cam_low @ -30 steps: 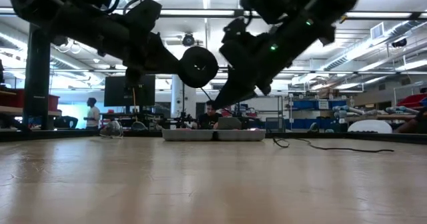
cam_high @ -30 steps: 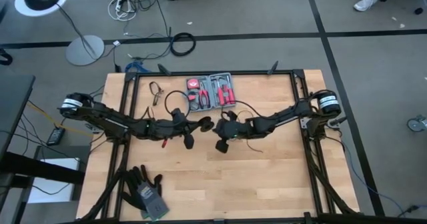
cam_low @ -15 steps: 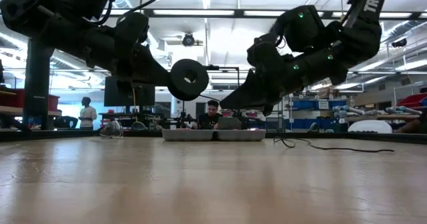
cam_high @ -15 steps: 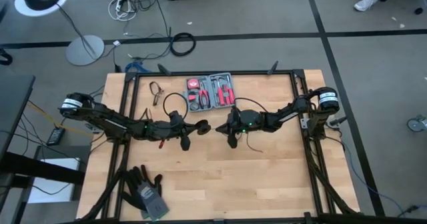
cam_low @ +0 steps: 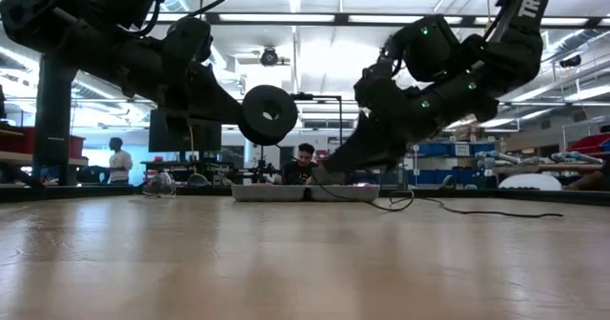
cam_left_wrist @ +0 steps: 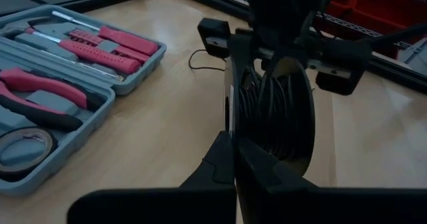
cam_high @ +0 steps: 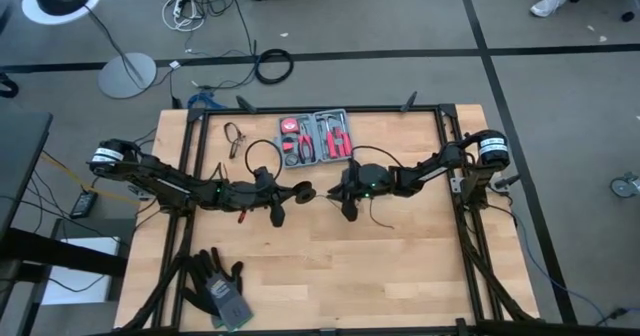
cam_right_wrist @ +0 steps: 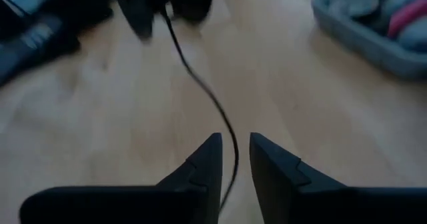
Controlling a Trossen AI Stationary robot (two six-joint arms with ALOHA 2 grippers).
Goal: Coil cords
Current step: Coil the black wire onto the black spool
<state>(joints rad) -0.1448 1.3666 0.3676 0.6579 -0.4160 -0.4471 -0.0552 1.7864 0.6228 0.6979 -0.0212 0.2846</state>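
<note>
From above, the left gripper (cam_high: 297, 191) held the black disc (cam_high: 301, 190) mid-table. At table height the disc hung clear. Left wrist: fingers clamped its rim. Right wrist: fingers (cam_right_wrist: 207, 159) parted, thin limp wire (cam_right_wrist: 208, 97) between, probably best pinched near the disc.

Left end effector (cam_left_wrist: 235, 159) pinched on black disc (cam_left_wrist: 272, 111) wound with cord, tool kit (cam_left_wrist: 60, 77) beside

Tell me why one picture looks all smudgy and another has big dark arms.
Right wrist view: blurred throughout, the black wire and the grey tool kit smeared, probably from the arm moving. Low view: bright ceiling lights behind turn both arms and the round spool into dark silhouettes. Left wrist view: sharp, but dimly lit.
</note>
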